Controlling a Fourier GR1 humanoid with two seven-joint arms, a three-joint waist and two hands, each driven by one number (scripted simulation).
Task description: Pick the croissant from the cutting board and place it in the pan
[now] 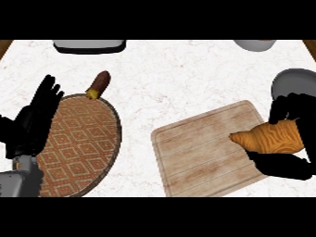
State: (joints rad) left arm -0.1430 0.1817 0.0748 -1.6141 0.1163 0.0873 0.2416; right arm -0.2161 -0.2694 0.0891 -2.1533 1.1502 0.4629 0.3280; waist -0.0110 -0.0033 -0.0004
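The black right hand (304,139) is curling its fingers and thumb around the golden-brown crescent croissant (269,137), holding it over the right edge of the pale wooden cutting board (201,152). The left hand (30,125) is resting open over the round patterned brown pan (81,143).

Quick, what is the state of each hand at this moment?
Left hand: open, fingers straight, holding nothing, at the view's left.
Right hand: shut on the croissant.

Pan (304,83): partly behind left hand.
Top-edge objects (90,45): cropped, unidentifiable.
Croissant (273,138): right end hidden by fingers.
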